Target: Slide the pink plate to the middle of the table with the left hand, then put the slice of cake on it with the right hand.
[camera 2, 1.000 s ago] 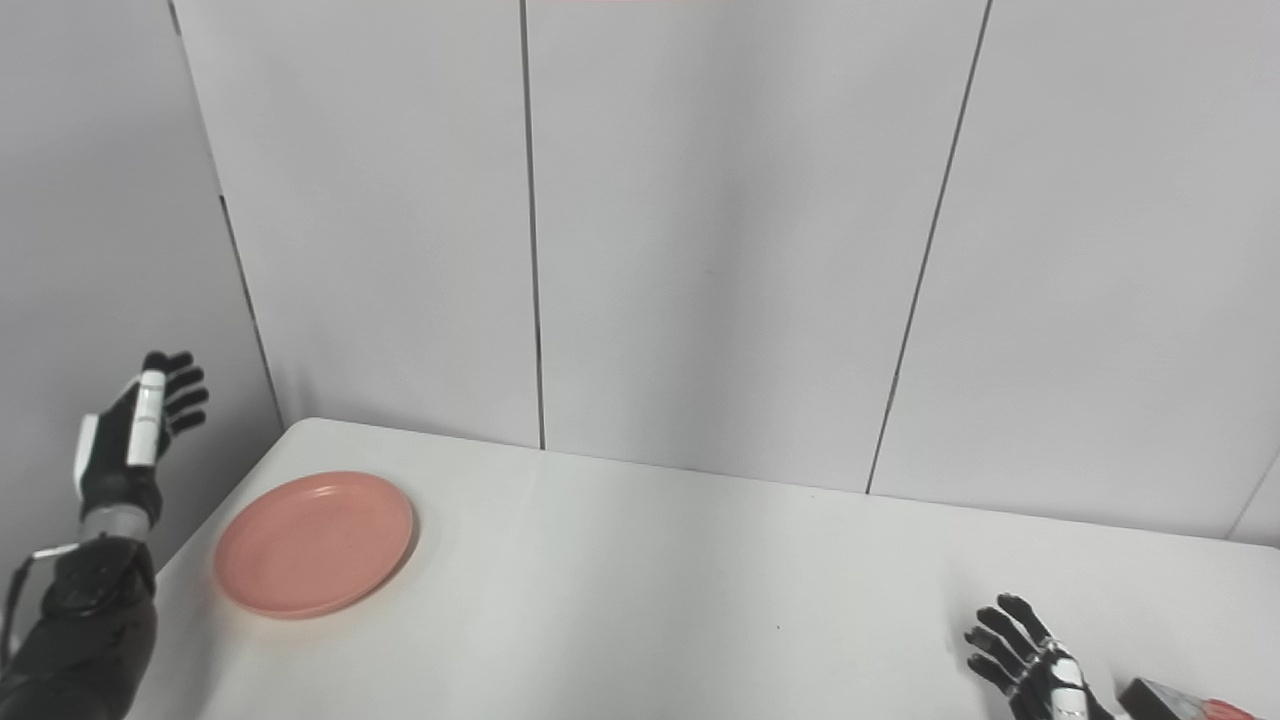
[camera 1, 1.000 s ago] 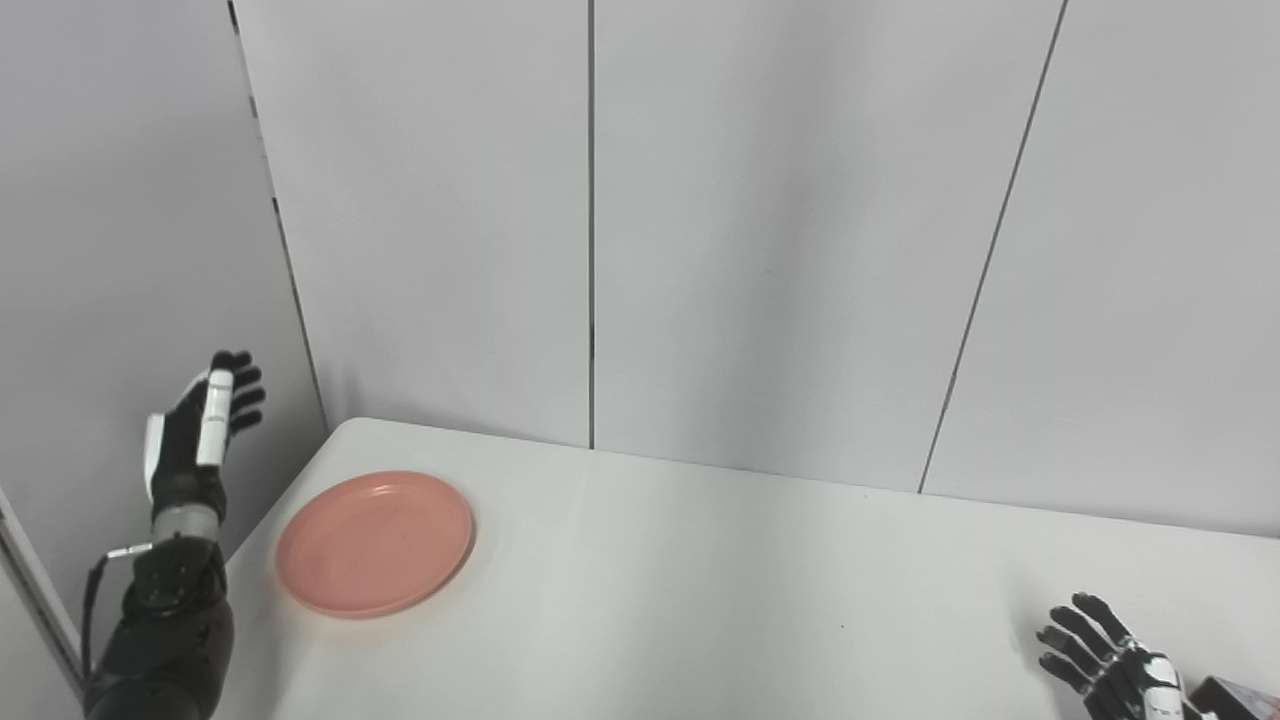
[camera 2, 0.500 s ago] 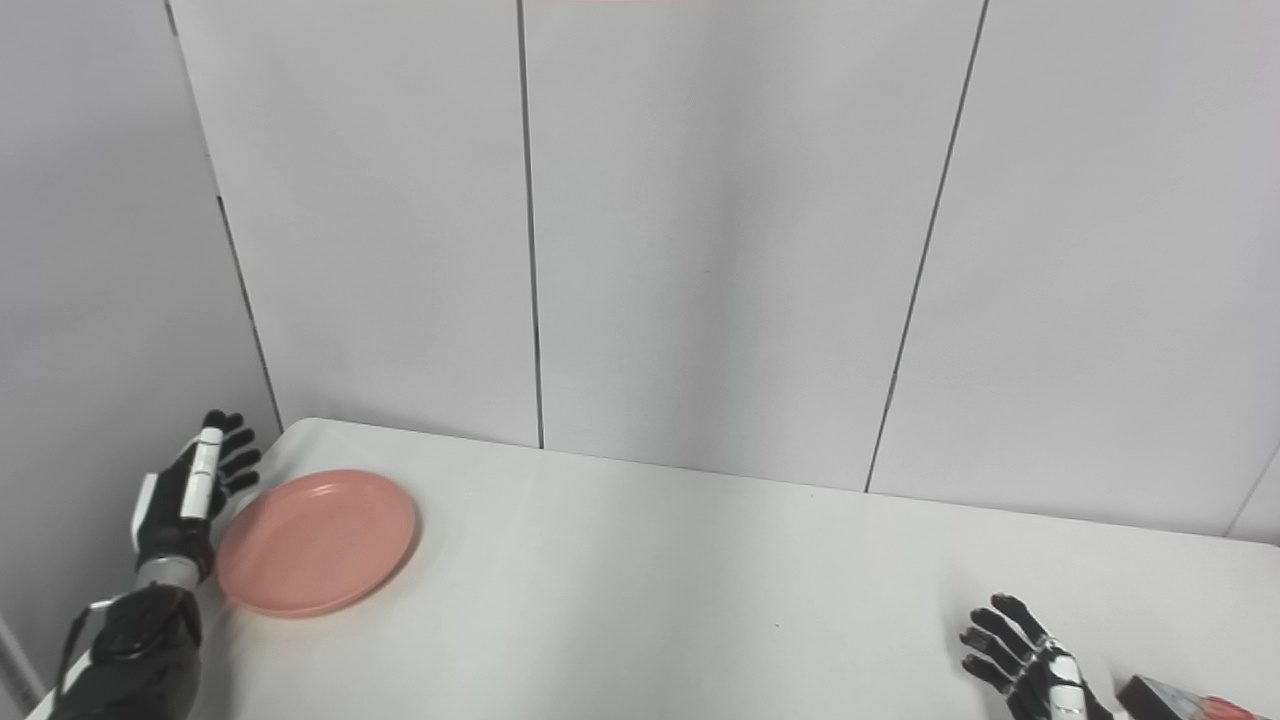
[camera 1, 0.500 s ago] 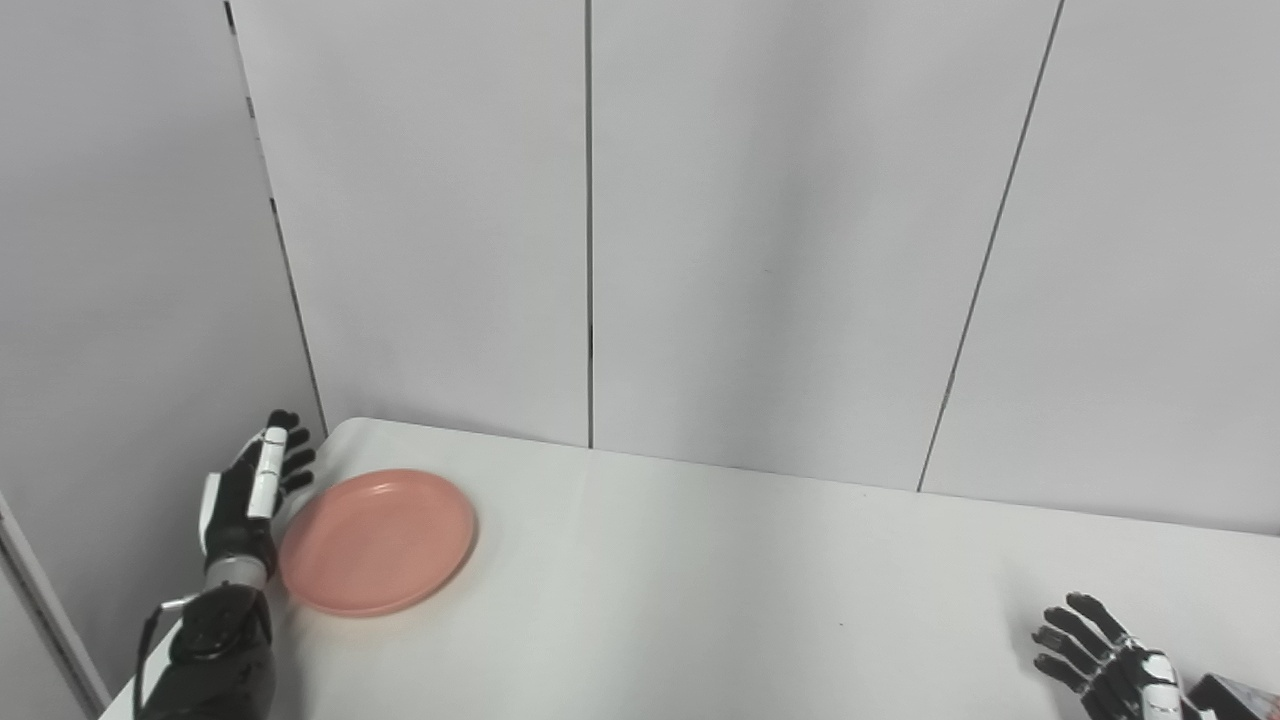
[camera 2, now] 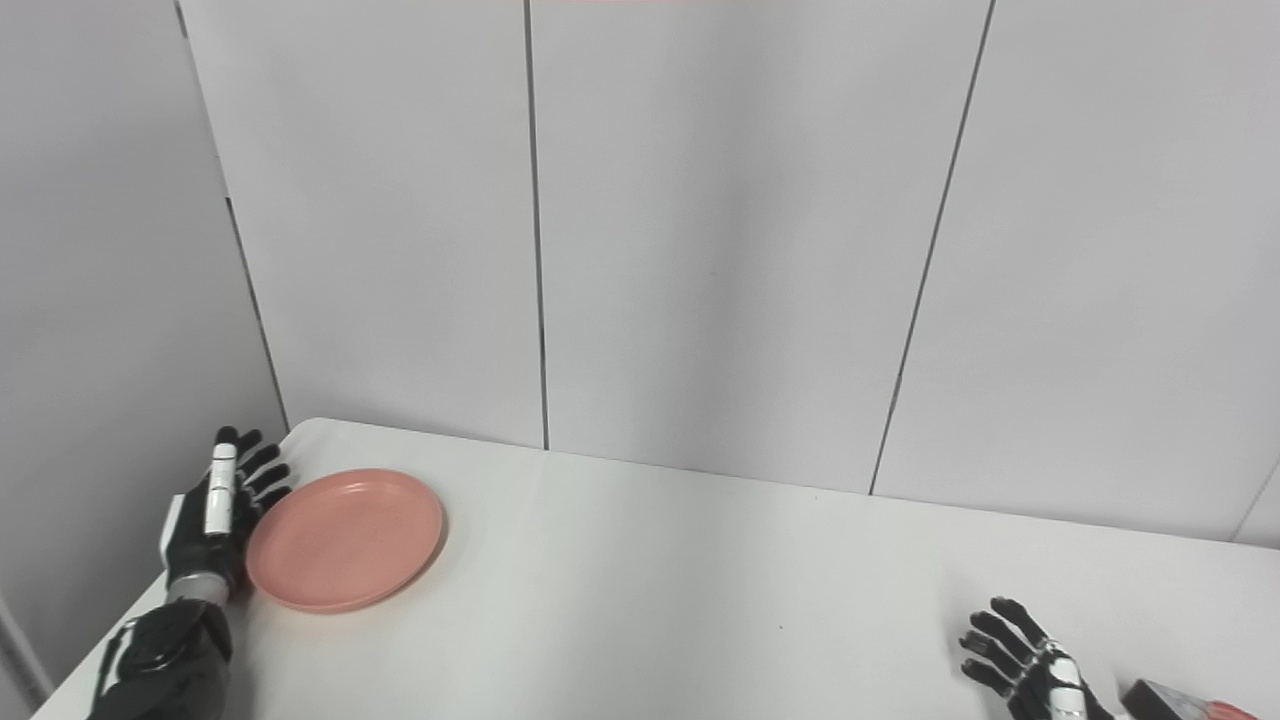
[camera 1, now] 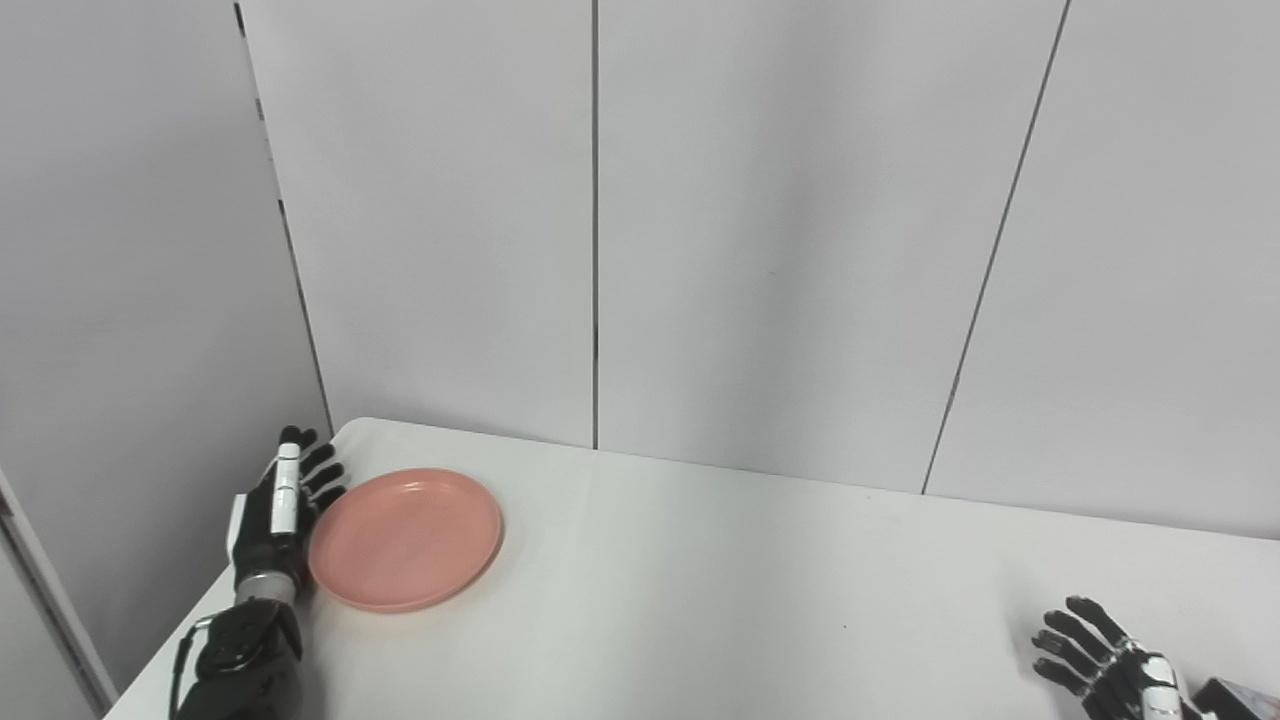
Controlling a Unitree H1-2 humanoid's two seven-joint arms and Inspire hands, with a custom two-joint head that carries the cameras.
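The pink plate (camera 1: 405,537) lies flat on the white table (camera 1: 700,600) near its far left corner. My left hand (camera 1: 280,515) is open, held edge-on with fingers pointing away, and its palm side rests against the plate's left rim. My right hand (camera 1: 1110,665) is open with fingers spread, low at the table's right front. Just right of it, at the picture's bottom edge, the slice of cake (camera 2: 1180,702) shows as a dark block with a red top, mostly cut off.
Grey wall panels (camera 1: 760,230) stand close behind the table's far edge. The table's left edge (camera 1: 200,625) runs right beside my left forearm.
My left hand came down from beside the table onto its left edge, met the plate's left rim and pushed the plate a little to the right. The right hand stayed still.
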